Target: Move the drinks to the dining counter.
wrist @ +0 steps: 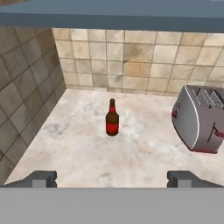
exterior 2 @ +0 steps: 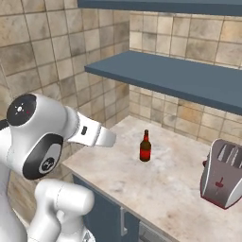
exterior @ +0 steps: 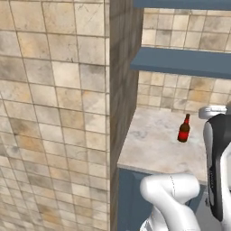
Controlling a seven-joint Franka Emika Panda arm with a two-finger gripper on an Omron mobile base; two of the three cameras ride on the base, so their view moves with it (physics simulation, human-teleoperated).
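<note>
One of the drinks, a small brown beer bottle with a red label, stands upright on a pale marble worktop in a tiled corner. The same bottle appears in both base views, well back from the worktop's front edge. My gripper is open, its two dark fingertips wide apart with nothing between them. It hangs in front of the bottle, a good way short of it and roughly in line with it. The dining counter is out of view.
A silver toaster stands right of the bottle. A blue-grey shelf runs over the worktop. Tiled walls close the left side and back. Blue cabinet fronts sit below the worktop.
</note>
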